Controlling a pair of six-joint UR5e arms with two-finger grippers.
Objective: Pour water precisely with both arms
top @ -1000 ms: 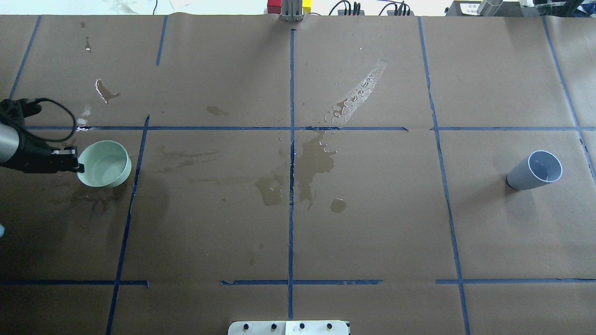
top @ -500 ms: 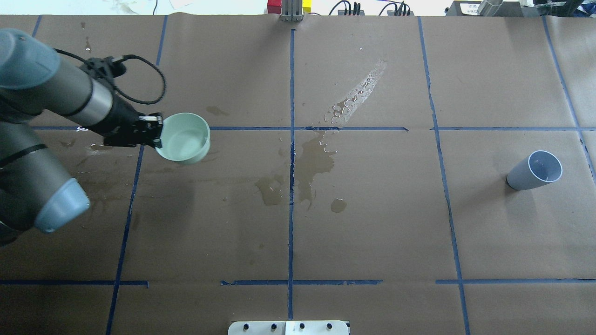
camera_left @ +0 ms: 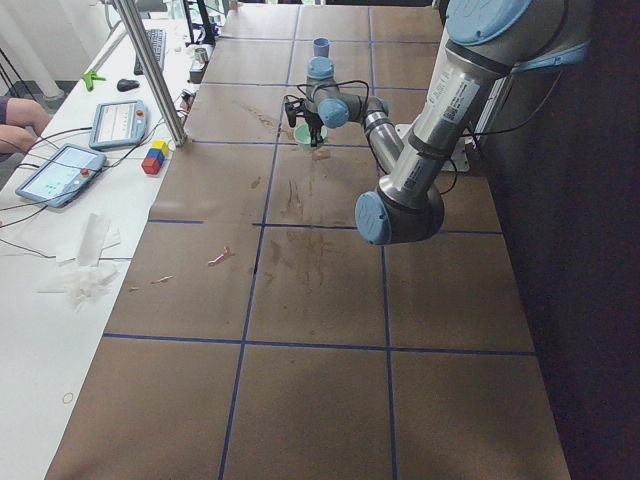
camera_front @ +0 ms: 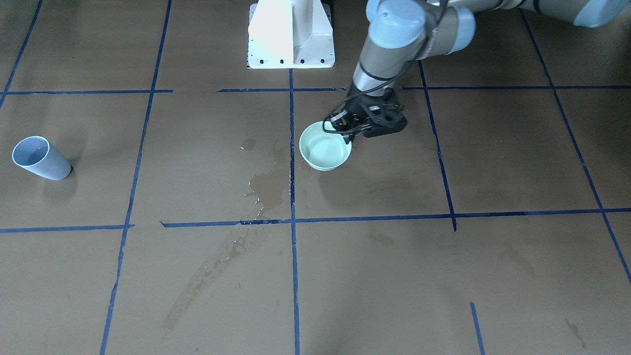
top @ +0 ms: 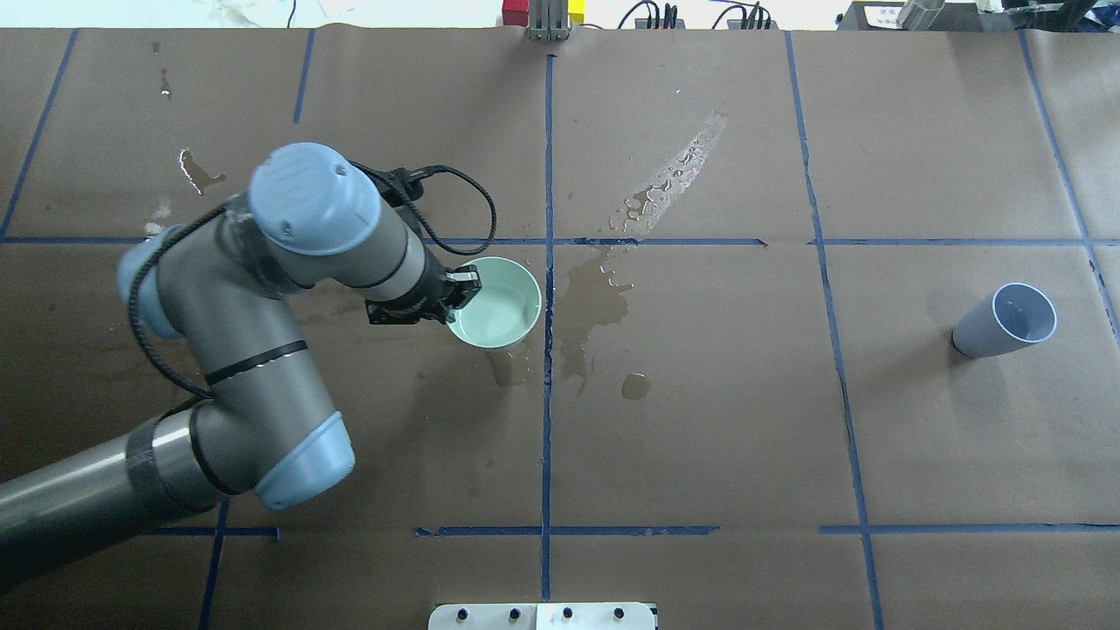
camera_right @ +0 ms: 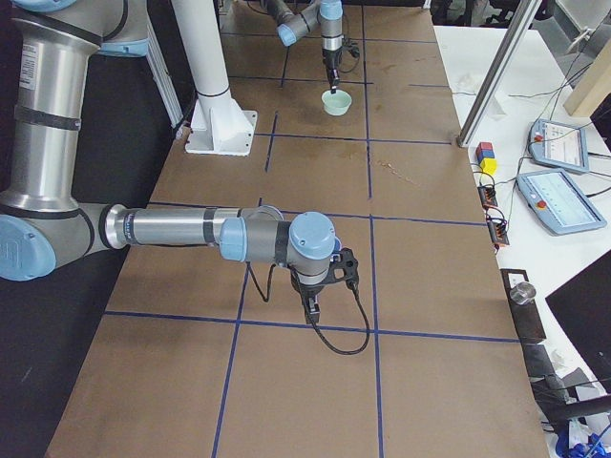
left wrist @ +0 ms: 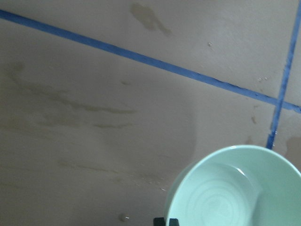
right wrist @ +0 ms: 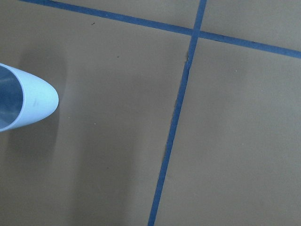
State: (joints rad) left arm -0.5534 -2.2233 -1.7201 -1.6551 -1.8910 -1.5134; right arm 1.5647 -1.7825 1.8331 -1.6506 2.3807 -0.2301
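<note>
As the silver-grey left arm (top: pixel 262 350) swings in from the table's left edge, it carries the pale green round bowl (top: pixel 499 306) rightward into the next square, from the far left to just beside the centre blue tape line (top: pixel 548 420). The left gripper (top: pixel 461 288) is closed on the bowl's near rim, one finger inside the wall and one outside. I judge this the transport step, bringing the receiving vessel toward the middle, with no pouring begun. The bowl's shadow falls offset on the brown paper-covered table (top: pixel 700 437), which suggests it is held above the surface and not set down.

To its right lie dark glossy spill patches (top: pixel 595 297), straddling the centre line and unchanged. Well apart at the far right, the pale blue-grey tapered cup (top: pixel 1002 322) stands where it was, untouched. The right arm (camera_right: pixel 181 229) reaches over the paper near it, and its wrist camera catches the cup at the frame's left edge.

The water (left wrist: pixel 221 202) is hard to make out: the left wrist view shows only faint rings and a sheen on the bowl's floor, so its level cannot be read, and the cup's contents are hidden. The left fingers are cut off in that view. The right gripper (camera_right: pixel 309 303) shows only from the side, and I cannot tell how far open it is.
</note>
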